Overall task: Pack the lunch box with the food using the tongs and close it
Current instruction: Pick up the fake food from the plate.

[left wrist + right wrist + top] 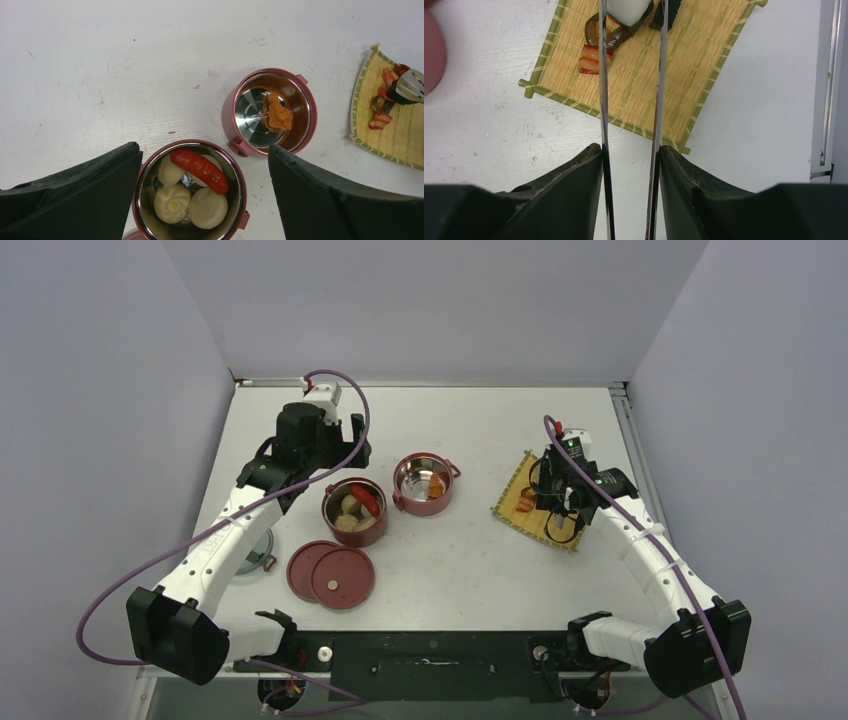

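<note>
**Lunch box** (357, 537): in separate parts and uncovered, on the tabletop (480, 580) left of its middle.
- The first bowl (144, 200) holds at least three pale round buns (172, 202), with one red sausage (199, 171) lying across them.
- The second bowl (304, 106) stands just beside the first, toward the right edge and slightly farther back, without touching it. One orange piece (277, 114) lies on its steel floor.
- Two flat dark-red lids (331, 573) lie overlapping between the first bowl and the near edge.

**Left gripper** (201, 150): hangs above the first bowl with its jaws spread wide, one to each side of the rim. It grasps nothing, and no contact is visible.

**Right gripper** (630, 150): above the woven mat (704, 60), which lies toward the right edge of the tabletop.
- Its fingers (584, 170) are clamped against both arms of the tongs (603, 100).
- The tong arms run apart and nearly parallel, with their tips over the mat.
- A pale white piece (626, 10) sits between the tips at the frame's top edge. Whether it is pinched cannot be determined.

**On the mat**, near the tong tips: a streaked red-and-white strip (594, 59) and a dark curved piece (599, 35).
</note>
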Robot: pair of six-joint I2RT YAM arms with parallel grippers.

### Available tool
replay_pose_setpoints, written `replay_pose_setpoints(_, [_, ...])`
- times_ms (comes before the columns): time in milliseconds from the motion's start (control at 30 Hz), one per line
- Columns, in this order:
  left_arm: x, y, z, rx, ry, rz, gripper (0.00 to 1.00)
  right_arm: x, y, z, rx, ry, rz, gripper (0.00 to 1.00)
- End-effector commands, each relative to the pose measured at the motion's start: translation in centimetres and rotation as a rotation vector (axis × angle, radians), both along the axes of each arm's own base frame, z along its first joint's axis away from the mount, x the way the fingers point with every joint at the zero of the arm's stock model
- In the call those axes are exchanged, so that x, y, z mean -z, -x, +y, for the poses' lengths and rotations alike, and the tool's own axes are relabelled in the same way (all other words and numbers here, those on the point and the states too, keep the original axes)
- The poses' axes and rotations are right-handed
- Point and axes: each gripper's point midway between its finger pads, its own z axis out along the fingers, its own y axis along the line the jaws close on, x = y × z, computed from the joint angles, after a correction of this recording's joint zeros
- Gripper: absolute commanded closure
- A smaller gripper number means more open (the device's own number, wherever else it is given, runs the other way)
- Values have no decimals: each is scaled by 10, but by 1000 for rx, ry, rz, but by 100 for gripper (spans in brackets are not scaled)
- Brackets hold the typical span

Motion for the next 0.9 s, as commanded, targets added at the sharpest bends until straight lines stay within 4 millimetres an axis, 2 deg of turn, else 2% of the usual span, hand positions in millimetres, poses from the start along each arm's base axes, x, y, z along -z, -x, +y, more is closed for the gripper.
replay_pose_setpoints(0, [-13, -5, -3, 12, 21, -46, 3, -3, -6, -1, 0, 9, -28, 57])
replay_pose_setpoints(433, [-11, -4, -6, 22, 28, -40, 3, -14, -10, 9, -29, -21, -66, 57])
replay_pose_setpoints(867, [-12, -3, -8, 29, 34, -39, 3, -13, -4, 14, -29, 122, -66, 56])
